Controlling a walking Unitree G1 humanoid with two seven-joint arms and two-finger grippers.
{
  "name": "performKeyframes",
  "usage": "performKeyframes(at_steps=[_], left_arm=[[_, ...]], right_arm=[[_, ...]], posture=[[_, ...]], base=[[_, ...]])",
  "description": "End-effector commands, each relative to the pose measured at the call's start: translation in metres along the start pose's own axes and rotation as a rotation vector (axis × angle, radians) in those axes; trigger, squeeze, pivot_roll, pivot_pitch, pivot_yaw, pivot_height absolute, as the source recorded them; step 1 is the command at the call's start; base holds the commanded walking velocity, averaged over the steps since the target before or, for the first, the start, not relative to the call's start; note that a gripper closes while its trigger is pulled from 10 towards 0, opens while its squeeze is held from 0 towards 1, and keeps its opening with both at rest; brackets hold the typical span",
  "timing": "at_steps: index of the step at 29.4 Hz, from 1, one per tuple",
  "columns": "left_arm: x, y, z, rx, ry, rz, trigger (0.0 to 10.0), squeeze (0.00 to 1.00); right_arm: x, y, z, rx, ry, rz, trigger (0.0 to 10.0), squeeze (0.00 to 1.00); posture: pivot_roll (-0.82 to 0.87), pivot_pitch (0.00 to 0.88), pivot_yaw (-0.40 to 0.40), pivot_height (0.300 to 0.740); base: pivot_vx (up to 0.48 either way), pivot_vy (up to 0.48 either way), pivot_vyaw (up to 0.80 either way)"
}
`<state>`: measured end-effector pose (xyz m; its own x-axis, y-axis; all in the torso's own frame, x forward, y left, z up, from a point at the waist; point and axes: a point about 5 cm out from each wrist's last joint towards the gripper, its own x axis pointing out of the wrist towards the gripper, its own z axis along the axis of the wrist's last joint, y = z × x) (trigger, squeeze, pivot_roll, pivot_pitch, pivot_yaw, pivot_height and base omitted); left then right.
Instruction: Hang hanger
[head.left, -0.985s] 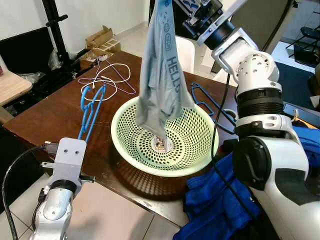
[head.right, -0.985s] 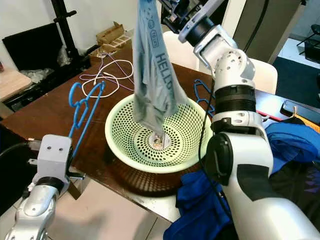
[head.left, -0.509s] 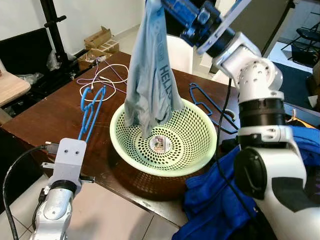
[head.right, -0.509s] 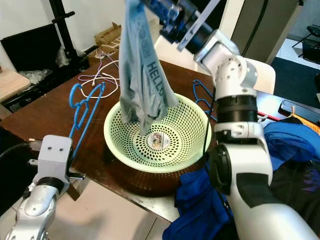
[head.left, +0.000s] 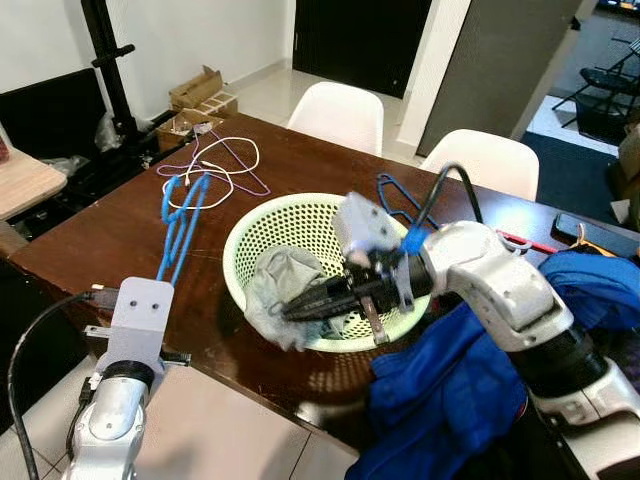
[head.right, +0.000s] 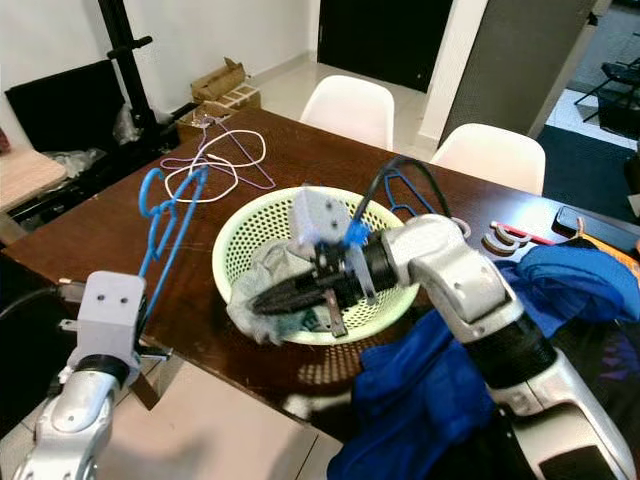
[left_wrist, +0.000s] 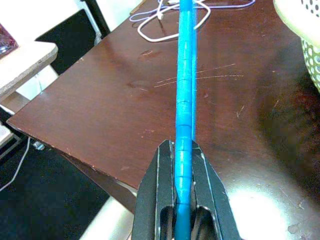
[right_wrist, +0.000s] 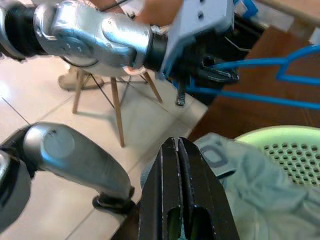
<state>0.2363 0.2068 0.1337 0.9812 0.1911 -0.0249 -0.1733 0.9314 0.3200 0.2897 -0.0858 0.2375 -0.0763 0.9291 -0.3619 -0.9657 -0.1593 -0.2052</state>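
Brown table (head.left: 110, 230) holds green basket (head.left: 262, 222) with grey shirt (head.left: 280, 283) draped over its near rim. Right gripper (head.left: 290, 309) pinches shirt, fingers closed. Left gripper (left_wrist: 182, 175) clamps blue hanger (head.left: 181, 222) held up beside basket.

Even, bright indoor light; eye views mostly sharp. Motion blur smears the right end effector (head.left: 300, 305) and its forearm at frame centre. Glossy tabletop (left_wrist: 100, 100) throws a white glare patch in the lower right of the left wrist view. Soft shadow under the basket (head.left: 400, 310). Right wrist view has a soft, defocused background and bent edges.
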Motion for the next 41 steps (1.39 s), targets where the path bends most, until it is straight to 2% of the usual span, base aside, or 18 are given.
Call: performKeyframes(at_steps=[1,2,3,4,5,6,7,8,11,18,20,21,22,26,27,29,30,41], left_arm=[[0.001,-0.002,-0.001,0.003,-0.004,-0.012,10.0,0.0],[0.001,-0.002,-0.001,0.003,-0.005,-0.011,10.0,0.0],[0.001,-0.002,-0.001,0.003,-0.005,-0.011,10.0,0.0],[0.001,-0.002,-0.001,0.003,-0.005,-0.011,10.0,0.0],[0.001,-0.003,-0.001,0.003,-0.005,-0.011,10.0,0.0],[0.001,-0.003,-0.001,0.003,-0.005,-0.011,10.0,0.0],[0.001,-0.003,-0.001,0.003,-0.005,-0.011,10.0,0.0],[0.001,-0.003,-0.001,0.002,-0.005,-0.011,10.0,0.0],[0.0,-0.003,-0.001,0.002,-0.005,-0.011,10.0,0.0],[0.0,-0.003,-0.002,0.001,-0.005,-0.012,10.0,0.0],[0.0,-0.003,-0.002,0.001,-0.005,-0.013,10.0,0.0],[0.0,-0.004,-0.002,0.001,-0.006,-0.013,10.0,0.0],[0.0,-0.004,-0.002,0.001,-0.006,-0.013,10.0,0.0],[0.0,-0.004,-0.001,0.0,-0.007,-0.012,10.0,0.0],[0.0,-0.004,-0.001,-0.001,-0.007,-0.011,10.0,0.0],[0.0,-0.004,-0.001,-0.001,-0.008,-0.011,10.0,0.0],[0.0,-0.005,0.0,-0.002,-0.008,-0.01,10.0,0.0],[0.0,-0.004,0.0,-0.004,-0.01,-0.011,10.0,0.0]], right_arm=[[0.0,0.001,0.0,-0.023,0.023,0.0,0.2,0.0],[0.0,0.005,-0.001,-0.027,0.04,0.006,1.6,0.0],[0.0,0.009,-0.003,-0.032,0.067,0.021,7.9,0.0],[0.0,0.009,-0.003,-0.032,0.067,0.021,7.9,0.0],[0.001,0.013,-0.007,-0.029,0.096,0.04,10.0,0.0],[0.001,0.013,-0.007,-0.029,0.096,0.04,10.0,0.0],[0.001,0.018,-0.009,-0.025,0.118,0.062,10.0,0.3],[0.001,0.022,-0.01,-0.019,0.126,0.085,10.0,0.73],[-0.001,0.027,-0.007,-0.021,0.114,0.123,10.0,1.0],[-0.01,0.035,0.021,-0.039,-0.112,0.207,10.0,1.0],[-0.015,0.025,0.036,-0.029,-0.247,0.159,10.0,1.0],[-0.02,0.001,0.05,0.02,-0.398,0.02,10.0,1.0],[-0.02,0.001,0.05,0.02,-0.398,0.02,10.0,1.0],[-0.002,-0.031,0.027,0.095,-0.199,-0.254,10.0,1.0],[0.005,-0.041,0.011,0.132,-0.064,-0.359,10.0,0.34],[0.008,-0.047,0.0,0.151,0.024,-0.42,10.0,0.34],[0.01,-0.05,-0.009,0.18,0.094,-0.471,10.0,0.0],[0.017,-0.061,-0.04,0.339,0.31,-0.684,10.0,0.0]], posture=[[0.16,0.03,-0.082,0.74],[0.16,0.03,-0.082,0.74],[0.17,0.03,-0.083,0.74],[0.17,0.03,-0.083,0.74],[0.17,0.028,-0.084,0.74],[0.17,0.028,-0.084,0.74],[0.17,0.028,-0.085,0.74],[0.16,0.026,-0.085,0.74],[0.16,0.026,-0.085,0.74],[0.16,0.022,-0.088,0.74],[0.16,0.019,-0.09,0.74],[0.16,0.019,-0.09,0.74],[0.16,0.019,-0.09,0.74],[0.17,0.021,-0.092,0.74],[0.17,0.025,-0.092,0.74],[0.17,0.025,-0.092,0.74],[0.17,0.028,-0.092,0.74],[0.16,0.033,-0.091,0.74]], base=[[0.0,0.0,0.0],[0.0,0.0,0.0],[0.0,0.0,0.0],[0.0,0.0,0.0],[0.0,0.0,0.0],[0.0,0.0,0.0],[0.0,0.0,0.0],[0.0,0.0,0.0],[0.0,0.0,0.0],[0.0,0.0,0.0],[0.0,0.0,0.0],[0.0,0.0,0.0],[0.0,0.0,0.0],[0.0,0.0,0.0],[0.0,0.0,0.0],[0.0,0.0,0.0],[0.0,0.0,0.0],[0.0,0.0,0.0]])
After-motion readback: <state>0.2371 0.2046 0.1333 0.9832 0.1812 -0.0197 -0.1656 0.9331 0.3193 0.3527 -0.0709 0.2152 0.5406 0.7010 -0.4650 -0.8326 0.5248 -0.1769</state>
